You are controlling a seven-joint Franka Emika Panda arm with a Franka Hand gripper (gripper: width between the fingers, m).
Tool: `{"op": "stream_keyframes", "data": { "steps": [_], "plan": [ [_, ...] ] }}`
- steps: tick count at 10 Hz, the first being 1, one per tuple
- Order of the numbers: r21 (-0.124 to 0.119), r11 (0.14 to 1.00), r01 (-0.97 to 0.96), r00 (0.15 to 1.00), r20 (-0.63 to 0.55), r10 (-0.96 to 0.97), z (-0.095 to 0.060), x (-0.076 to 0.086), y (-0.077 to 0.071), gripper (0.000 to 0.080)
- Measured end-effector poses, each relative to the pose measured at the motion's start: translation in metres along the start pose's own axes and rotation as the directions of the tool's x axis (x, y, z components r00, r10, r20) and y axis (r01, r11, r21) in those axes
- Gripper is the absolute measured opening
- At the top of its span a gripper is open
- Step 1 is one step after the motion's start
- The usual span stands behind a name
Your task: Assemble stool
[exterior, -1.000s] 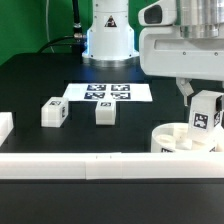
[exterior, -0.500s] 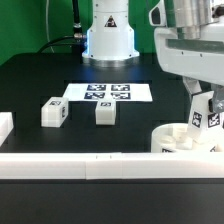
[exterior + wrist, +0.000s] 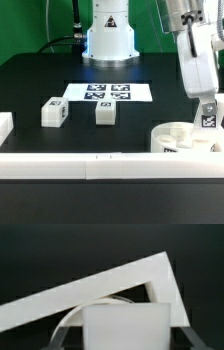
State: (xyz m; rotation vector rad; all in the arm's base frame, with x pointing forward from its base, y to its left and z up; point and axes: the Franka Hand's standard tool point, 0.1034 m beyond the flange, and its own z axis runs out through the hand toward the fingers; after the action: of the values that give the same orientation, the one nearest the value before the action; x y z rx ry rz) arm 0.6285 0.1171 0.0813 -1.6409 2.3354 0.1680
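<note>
So the gripper (image 3: 206, 105) is clamped on one stool leg (image 3: 209, 120), holding it upright right over the round seat (image 3: 167, 134) at the exterior view's right; can't tell if they touch. Two loose legs, one (image 3: 54, 112) and another (image 3: 104, 113), sit well apart from it near the marker board (image 3: 108, 92).
</note>
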Motion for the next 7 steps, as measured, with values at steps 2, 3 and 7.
{"op": "stream_keyframes", "data": {
  "steps": [2, 3, 7],
  "plan": [
    [-0.003, 0.982, -0.191, 0.982, 0.011, 0.191, 0.0, 0.001, 0.0, 0.0338],
    [-0.006, 0.971, -0.24, 0.971, 0.011, 0.24, 0.0, 0.002, -0.001, 0.0338],
    [-0.006, 0.994, -0.109, 0.994, 0.024, 0.109, -0.01, -0.001, -0.004, 0.0562]
  ]
}}
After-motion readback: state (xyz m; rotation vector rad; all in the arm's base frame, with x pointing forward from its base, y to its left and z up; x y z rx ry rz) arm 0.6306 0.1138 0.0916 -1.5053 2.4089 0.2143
